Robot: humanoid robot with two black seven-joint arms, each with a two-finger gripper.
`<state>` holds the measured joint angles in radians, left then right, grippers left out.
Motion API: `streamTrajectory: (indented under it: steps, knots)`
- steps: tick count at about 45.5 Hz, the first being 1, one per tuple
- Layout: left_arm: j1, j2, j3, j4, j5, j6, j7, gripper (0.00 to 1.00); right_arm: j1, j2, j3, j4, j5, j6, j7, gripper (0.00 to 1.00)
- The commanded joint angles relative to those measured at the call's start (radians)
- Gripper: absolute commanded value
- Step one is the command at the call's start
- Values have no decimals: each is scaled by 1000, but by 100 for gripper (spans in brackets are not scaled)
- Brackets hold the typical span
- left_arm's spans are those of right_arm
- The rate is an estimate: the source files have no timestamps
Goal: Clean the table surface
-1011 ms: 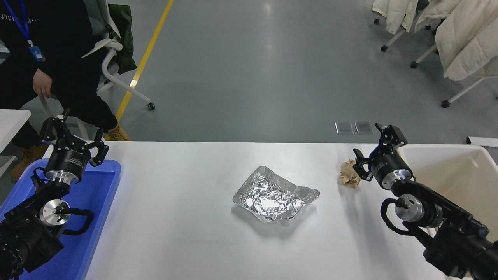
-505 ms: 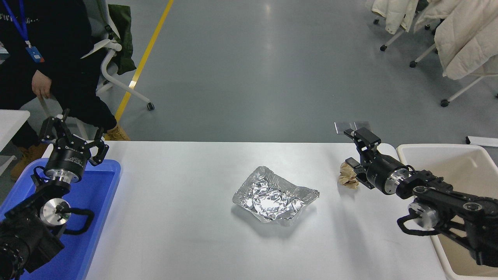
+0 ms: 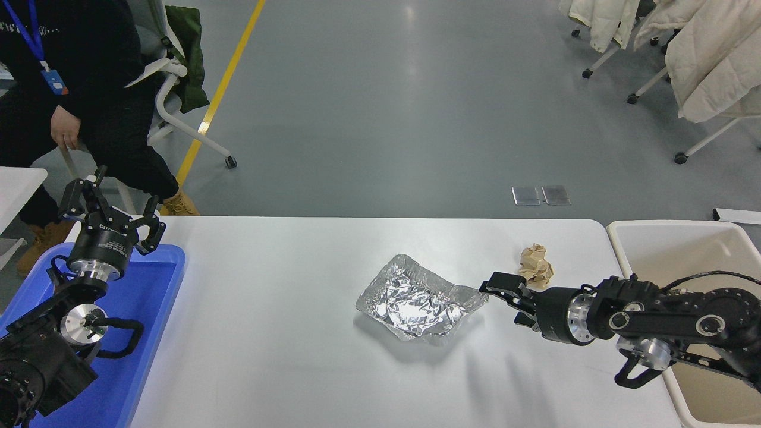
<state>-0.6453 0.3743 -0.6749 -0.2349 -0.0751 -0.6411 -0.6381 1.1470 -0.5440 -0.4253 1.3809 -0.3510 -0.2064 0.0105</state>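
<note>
The large, smooth white table (image 3: 285, 333) is not yet clean: two pieces of rubbish lie on its bare top. A crumpled silver aluminium-foil tray (image 3: 419, 304) sits near the middle, flattened and creased, and a small crumpled ball of brown paper (image 3: 535, 266) rests toward the far right corner, apart from the foil. Neither piece is in a container, so by the look of it the clearing has barely begun. The cream-white rectangular plastic bin (image 3: 684, 246) stands just beside the right end of the table, and what shows of its inside appears bare, though the right arm hides much of it. The blue plastic tray (image 3: 156, 285) lies at the left end, and its visible part also looks bare. The right claw (image 3: 500, 291) reaches in low from the right edge, pointing leftward, with its tip just beside the right rim of the foil and the paper ball just behind it; its fingers are spread wide and hold nothing. I judge it is lining up to take the foil, though the paper ball is equally near. The left claw (image 3: 113, 211) is parked over the far end of the blue tray, fingers splayed wide and empty. A person in dark clothing (image 3: 77, 89) sits beyond the far left corner. Both items remain to be lifted and dropped away.
</note>
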Motion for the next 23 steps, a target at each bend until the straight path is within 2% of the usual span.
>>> streamTrajectory:
  steps: [1, 23]
  knots:
    - [0, 0, 0, 0, 0, 0, 0, 100, 11, 145, -16, -66, 55, 1, -78, 99]
    - [1, 0, 0, -1, 2, 0, 0, 100, -18, 220, -30, -200, 67, 7, -89, 99]
